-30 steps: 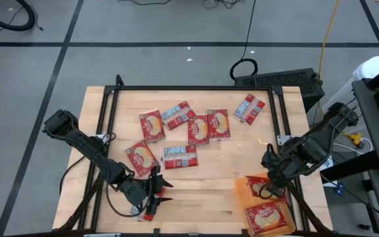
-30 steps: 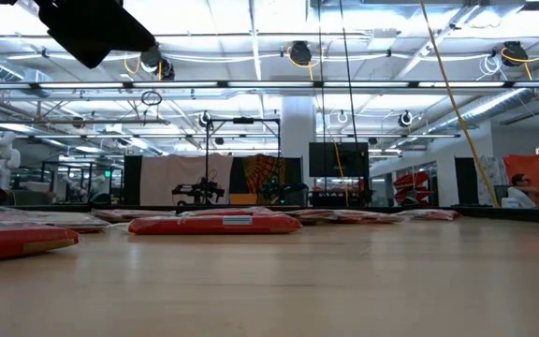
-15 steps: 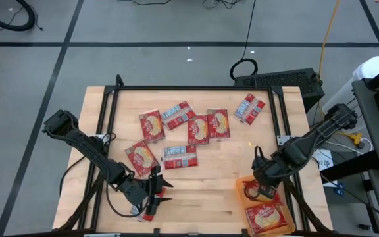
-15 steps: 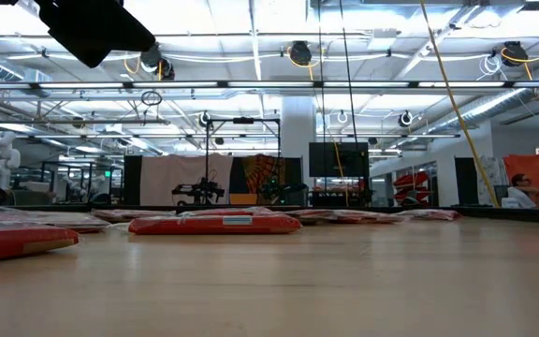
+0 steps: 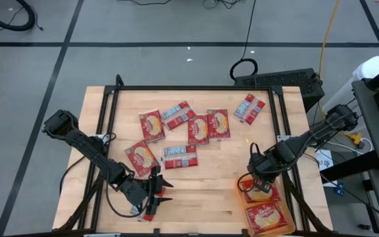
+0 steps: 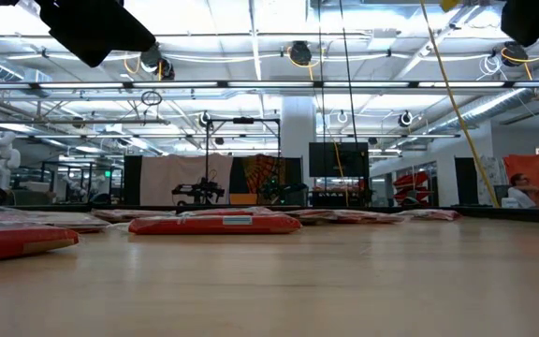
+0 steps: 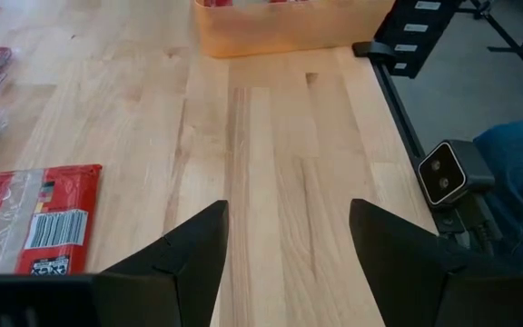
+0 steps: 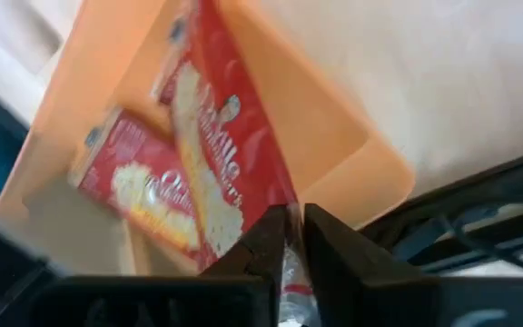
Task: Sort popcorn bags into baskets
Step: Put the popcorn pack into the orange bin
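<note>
The job looked to be in its early part. The orange basket [image 5: 263,209] sat at the table's [image 5: 209,191] near right corner, against the right edge. One popcorn bag [image 5: 268,218] with a yellow-cream picture already lay flat in its near end. The right gripper [image 5: 260,189] hung over the basket's far end with its jaws pinched on the edge of a second bag [image 8: 214,163]. In the right wrist view that packet hung tilted above the tray, over the bag already lying there [image 8: 137,189], so it had not been let go yet.

Seven bags were left on the wood, all in the table's far half. They made a loose cluster. One with a grey-white panel [image 5: 249,108] lay alone toward the far right. Another barcode-side packet [image 5: 179,157] lay nearest the middle, and one bag [image 5: 141,157] lay closest to the left arm.

The left gripper [image 5: 156,192] waited near the table's near edge, left of centre. Its jaws were spread and held nothing, with bare wood between its fingers [image 7: 185,263].

By this count, most of the sorting was still to do.
</note>
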Motion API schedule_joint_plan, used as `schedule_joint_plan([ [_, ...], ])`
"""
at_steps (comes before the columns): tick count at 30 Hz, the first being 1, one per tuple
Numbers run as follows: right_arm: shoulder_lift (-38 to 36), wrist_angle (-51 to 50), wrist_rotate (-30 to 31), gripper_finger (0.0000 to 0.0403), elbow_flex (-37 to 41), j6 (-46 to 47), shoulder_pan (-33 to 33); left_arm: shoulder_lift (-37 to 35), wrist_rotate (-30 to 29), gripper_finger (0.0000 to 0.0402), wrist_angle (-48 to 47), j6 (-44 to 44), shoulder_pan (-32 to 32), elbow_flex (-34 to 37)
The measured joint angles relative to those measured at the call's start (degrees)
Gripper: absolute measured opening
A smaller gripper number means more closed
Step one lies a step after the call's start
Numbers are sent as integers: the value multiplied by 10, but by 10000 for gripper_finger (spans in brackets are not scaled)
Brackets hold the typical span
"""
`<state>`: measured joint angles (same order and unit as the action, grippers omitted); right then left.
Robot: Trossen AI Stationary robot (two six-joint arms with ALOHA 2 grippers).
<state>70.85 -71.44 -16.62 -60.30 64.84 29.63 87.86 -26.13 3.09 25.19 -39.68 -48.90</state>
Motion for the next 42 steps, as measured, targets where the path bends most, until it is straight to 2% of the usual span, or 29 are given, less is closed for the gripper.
schedule_joint_plan([
  [8,0,8,78,99,8,-11,-1,0,0,234,0,10,0,0],
  [14,0,45,119,113,8,-9,-1,0,0,234,0,19,-1,0],
  [17,0,112,162,111,8,-15,0,0,0,234,0,19,-1,0],
  [22,0,251,271,110,8,-58,1,0,-1,234,-2,14,0,0],
  [27,11,370,404,110,8,-151,1,0,-43,234,-28,11,0,0],
  [30,32,439,459,110,8,-213,1,0,-60,234,-54,26,0,0],
  [34,80,536,498,110,8,-291,1,0,-72,234,-108,58,0,0],
  [42,185,725,498,110,8,-388,-11,3,-74,234,-203,126,-5,0],
])
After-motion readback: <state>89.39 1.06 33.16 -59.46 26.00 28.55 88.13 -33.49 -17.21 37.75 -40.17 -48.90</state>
